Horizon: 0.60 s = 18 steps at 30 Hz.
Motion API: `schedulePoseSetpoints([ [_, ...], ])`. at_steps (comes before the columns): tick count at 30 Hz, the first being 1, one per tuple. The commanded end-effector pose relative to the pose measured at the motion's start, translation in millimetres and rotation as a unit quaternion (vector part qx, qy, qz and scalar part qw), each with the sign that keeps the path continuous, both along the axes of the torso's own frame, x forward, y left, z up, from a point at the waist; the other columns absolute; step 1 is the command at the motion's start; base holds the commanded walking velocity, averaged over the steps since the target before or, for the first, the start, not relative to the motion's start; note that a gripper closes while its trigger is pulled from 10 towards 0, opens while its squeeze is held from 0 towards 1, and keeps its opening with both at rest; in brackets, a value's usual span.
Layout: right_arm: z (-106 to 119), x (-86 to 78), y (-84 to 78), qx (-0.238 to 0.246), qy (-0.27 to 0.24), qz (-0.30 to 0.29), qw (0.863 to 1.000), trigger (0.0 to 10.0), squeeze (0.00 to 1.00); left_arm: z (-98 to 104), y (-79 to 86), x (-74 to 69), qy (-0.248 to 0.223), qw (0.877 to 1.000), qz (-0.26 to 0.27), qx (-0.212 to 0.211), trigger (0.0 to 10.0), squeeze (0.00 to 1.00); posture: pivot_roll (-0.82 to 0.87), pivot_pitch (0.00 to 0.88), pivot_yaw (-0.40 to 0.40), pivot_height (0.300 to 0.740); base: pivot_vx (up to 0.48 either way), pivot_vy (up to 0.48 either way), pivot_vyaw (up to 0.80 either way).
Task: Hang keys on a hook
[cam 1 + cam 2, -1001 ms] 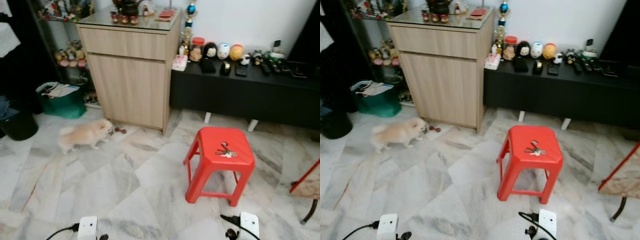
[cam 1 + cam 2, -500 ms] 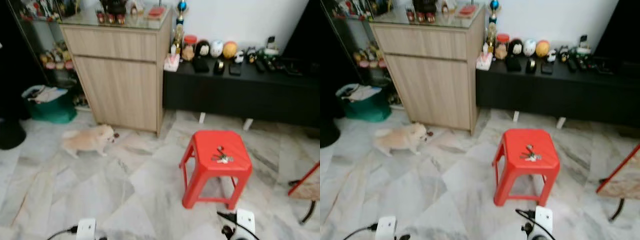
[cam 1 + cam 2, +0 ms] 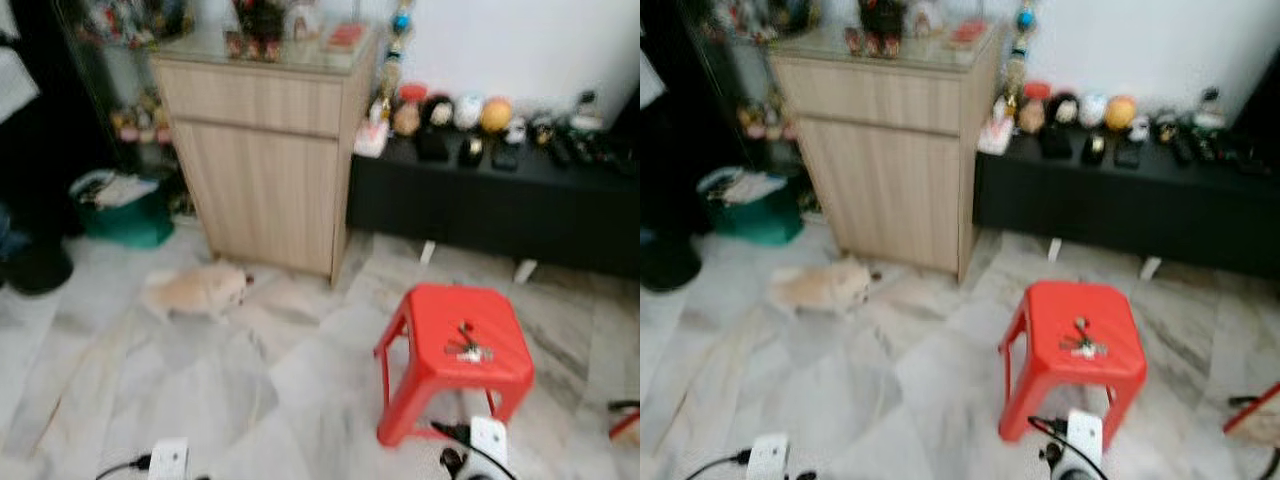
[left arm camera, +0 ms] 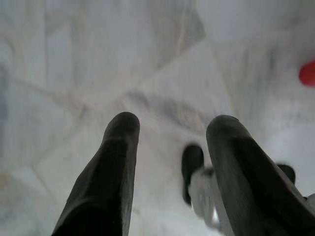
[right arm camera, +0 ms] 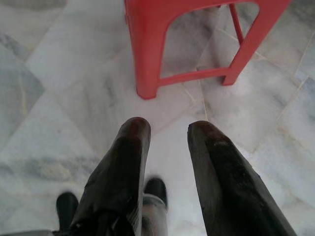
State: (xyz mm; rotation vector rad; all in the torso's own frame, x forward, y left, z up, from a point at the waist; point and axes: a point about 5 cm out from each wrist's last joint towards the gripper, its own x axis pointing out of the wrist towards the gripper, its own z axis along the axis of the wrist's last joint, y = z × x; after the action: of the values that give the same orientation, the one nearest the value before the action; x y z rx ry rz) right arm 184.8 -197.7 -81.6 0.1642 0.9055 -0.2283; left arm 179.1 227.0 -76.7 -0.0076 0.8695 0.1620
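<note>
Keys point(image 3: 467, 349) lying on top of red stool point(image 3: 437, 322), on marble floor point(image 3: 200, 380). Stool in front of black desk point(image 3: 500, 195); wooden cabinet point(image 3: 265, 150) to its left, touching desk's end. Small dog point(image 3: 195, 291) on floor near cabinet's foot. Green bag point(image 3: 120, 210) further left. Left gripper point(image 4: 172, 132) hanging over bare floor, fingers apart, holding nothing. Right gripper point(image 5: 168, 132) low near stool's legs, fingers apart, empty. Head views blurred.
</note>
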Motion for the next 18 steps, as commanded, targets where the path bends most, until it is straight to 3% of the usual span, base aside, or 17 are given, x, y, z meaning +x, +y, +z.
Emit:
schedulePoseSetpoints([
  [1,-0.1,-3.8,-10.9,-0.017,0.008,-0.014,1.0,10.0,0.0,-2.9,-7.2,-2.7,0.005,1.0,-0.008,-0.009,10.0,0.0,0.04,0.0,-0.01,0.74,0.296,0.0,0.0],
  [7,1.1,-1.6,-11.0,-0.009,-0.001,-0.025,1.0,10.0,0.0,-2.8,-7.0,-2.7,0.005,1.0,-0.009,-0.009,10.0,0.0,0.04,0.0,-0.009,0.74,0.292,0.0,-0.68],
  [18,7.5,11.3,-8.0,-0.001,-0.028,-0.019,0.999,10.0,0.0,-2.9,-9.7,-2.1,0.002,1.0,-0.011,-0.01,10.0,0.0,0.04,0.0,-0.009,0.74,0.295,0.0,0.0],
])
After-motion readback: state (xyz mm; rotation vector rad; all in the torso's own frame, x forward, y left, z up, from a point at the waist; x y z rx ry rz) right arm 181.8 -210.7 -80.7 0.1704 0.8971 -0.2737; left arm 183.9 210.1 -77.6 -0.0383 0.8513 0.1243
